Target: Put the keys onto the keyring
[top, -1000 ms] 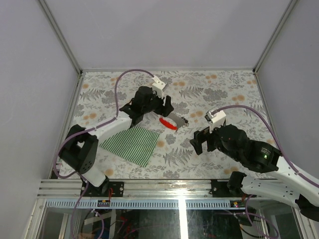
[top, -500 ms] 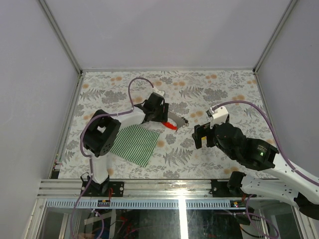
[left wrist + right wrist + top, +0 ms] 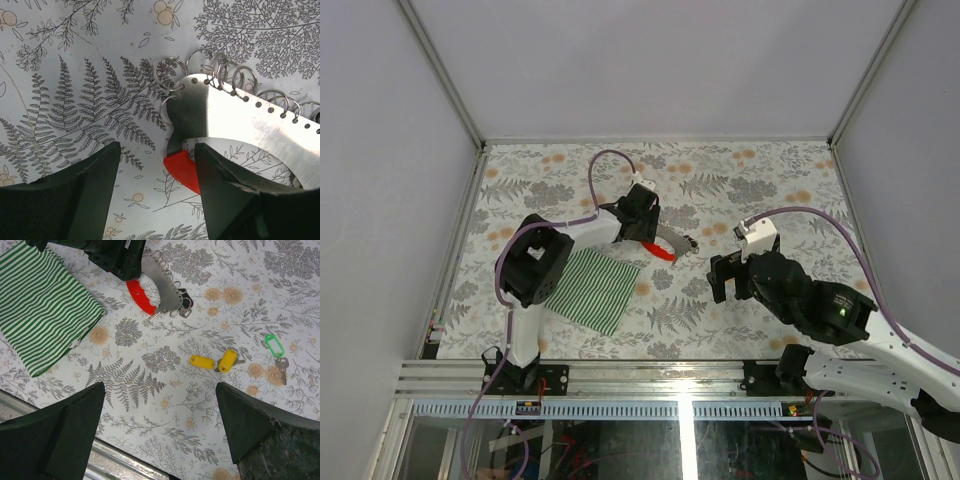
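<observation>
The keyring is a curved metal plate with small wire rings along its edge and a long curved red handle along its inner side. It lies flat on the table. My left gripper hovers low over it, open, with the red handle between the jaws, close to the right finger. The keys lie apart on the table: two with yellow tags, one with a green tag. My right gripper hangs open above the table, nothing in it. The top view hides the keys behind the right arm.
A green-and-white striped cloth lies left of the keyring, beside the left arm. Grey walls close off the table on three sides. The metal front rail runs along the table's front edge.
The left arm has folded in and its gripper [now over the red handle] has come down close to the keyring. The right gripper drifted slightly. The keyring and keys have not moved.
</observation>
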